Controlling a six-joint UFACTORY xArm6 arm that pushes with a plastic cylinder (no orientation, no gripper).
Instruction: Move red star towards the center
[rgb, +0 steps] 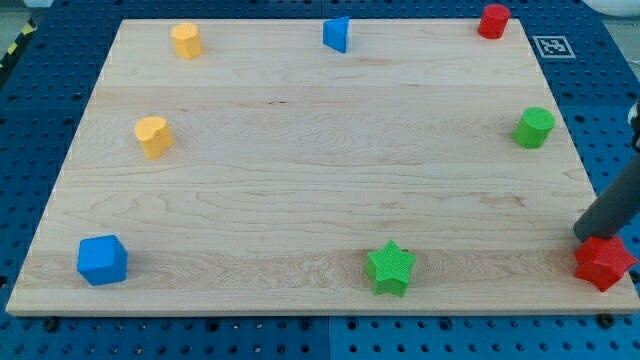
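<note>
The tip (584, 236) seems to touch the red star (603, 262) at the bench's (300, 200) near-right corner; an off-centre shove could spin it off the edge. There are no fingers to report on.

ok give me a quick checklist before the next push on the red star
1. Red star in view, at the board's bottom right corner: ok.
2. My tip at the star's upper left edge: ok.
3. Tip on the star's far side from the center: not ok, so a push from here would likely send it off the board.
4. Path from star to center free of blocks: ok; green star sits lower.
5. Tip touching the star: cannot tell.
</note>
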